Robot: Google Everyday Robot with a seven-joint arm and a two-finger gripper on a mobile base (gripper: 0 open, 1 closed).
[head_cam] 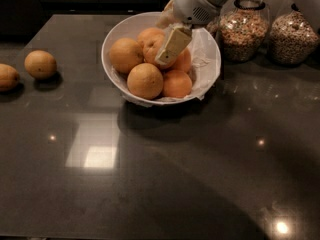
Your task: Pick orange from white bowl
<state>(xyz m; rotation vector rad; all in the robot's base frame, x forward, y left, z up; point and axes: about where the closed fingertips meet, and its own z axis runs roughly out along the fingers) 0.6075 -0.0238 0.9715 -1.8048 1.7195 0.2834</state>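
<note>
The white bowl point(116, 39) stands at the back middle of the dark counter, lined with crumpled white paper. Several oranges lie heaped in it: one at the left point(125, 55), one at the front point(145, 81), one at the front right point(177, 84) and one on top in the middle point(151, 43). My gripper point(168, 49) reaches down into the bowl from the upper right. It sits right at the top middle orange and covers part of it.
Two paler, yellowish fruits lie on the counter at the far left, one point(40, 64) further in and one point(7, 77) at the edge of view. Two glass jars of nuts point(244, 33) point(294, 38) stand right of the bowl.
</note>
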